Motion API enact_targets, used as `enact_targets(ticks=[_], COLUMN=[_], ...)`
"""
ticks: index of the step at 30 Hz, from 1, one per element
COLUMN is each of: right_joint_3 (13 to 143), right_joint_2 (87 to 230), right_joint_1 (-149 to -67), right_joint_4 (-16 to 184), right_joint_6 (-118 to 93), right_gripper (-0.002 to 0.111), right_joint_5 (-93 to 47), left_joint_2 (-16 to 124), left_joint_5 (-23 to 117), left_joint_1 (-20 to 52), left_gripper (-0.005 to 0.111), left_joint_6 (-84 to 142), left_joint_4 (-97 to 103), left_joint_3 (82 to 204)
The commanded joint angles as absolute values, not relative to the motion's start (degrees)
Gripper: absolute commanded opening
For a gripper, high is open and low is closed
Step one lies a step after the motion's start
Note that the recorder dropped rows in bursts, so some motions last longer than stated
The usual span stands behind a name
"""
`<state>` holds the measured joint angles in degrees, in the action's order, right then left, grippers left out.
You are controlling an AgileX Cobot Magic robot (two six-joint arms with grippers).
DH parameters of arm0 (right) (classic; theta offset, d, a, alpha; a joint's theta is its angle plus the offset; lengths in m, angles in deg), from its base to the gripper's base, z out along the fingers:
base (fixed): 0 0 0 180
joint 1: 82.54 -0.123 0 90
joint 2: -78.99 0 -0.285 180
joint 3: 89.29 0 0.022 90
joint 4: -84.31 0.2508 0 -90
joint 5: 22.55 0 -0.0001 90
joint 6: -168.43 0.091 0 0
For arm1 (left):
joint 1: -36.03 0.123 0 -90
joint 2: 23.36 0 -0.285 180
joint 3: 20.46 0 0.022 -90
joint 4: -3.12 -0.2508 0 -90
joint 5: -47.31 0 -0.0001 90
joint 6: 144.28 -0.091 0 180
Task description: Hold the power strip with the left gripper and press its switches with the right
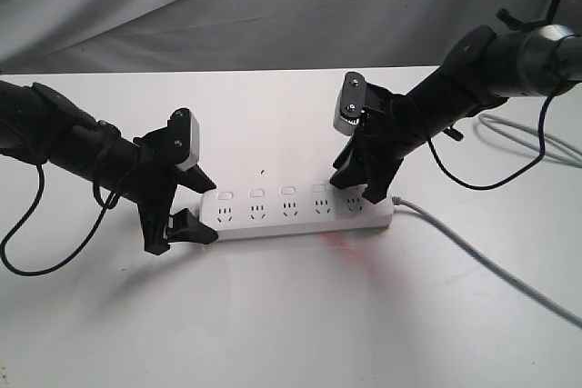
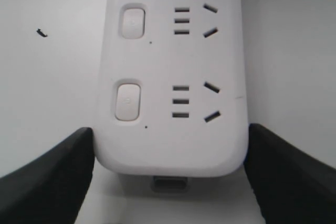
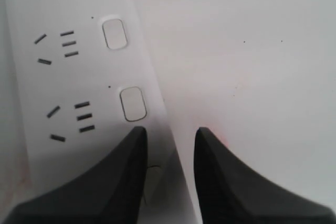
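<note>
White worktop [image 1: 109, 333] carries the power strip [image 1: 273, 222], lying flat. At the strip's left end the left pincer [image 1: 209, 213] clamps it, one finger against each long side. Switches [image 1: 287, 190] run in a row along the strip's far edge. At its right end the right pincer [image 1: 362, 186] points down, part open and pinching nothing, one finger [image 3: 113, 182] over the endmost switch; contact is unclear. A grey cord [image 1: 491, 265] leaves that end.
</note>
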<state>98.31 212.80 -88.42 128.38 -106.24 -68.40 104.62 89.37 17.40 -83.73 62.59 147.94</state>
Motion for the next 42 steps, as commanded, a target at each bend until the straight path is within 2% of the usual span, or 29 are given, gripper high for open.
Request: enact_targets(ticks=[1,42], right_joint_3=[97.9,93.9], right_joint_2=[213.9,215.7], right_joint_1=[-88.5,-87.2], right_joint_4=[124.8,120.5], right_joint_6=[-107.1,-106.1], right_gripper=[0.030,0.030], right_joint_5=[-67.1,-62.4], left_joint_2=[104.7,104.7], left_joint_5=[88.4,88.4], left_joint_1=[17.2,17.2], left_gripper=[0.067,0.067], left_joint_6=[-84.2,-84.2], left_joint_4=[60.8,60.8], left_joint_3=[148.0,148.0])
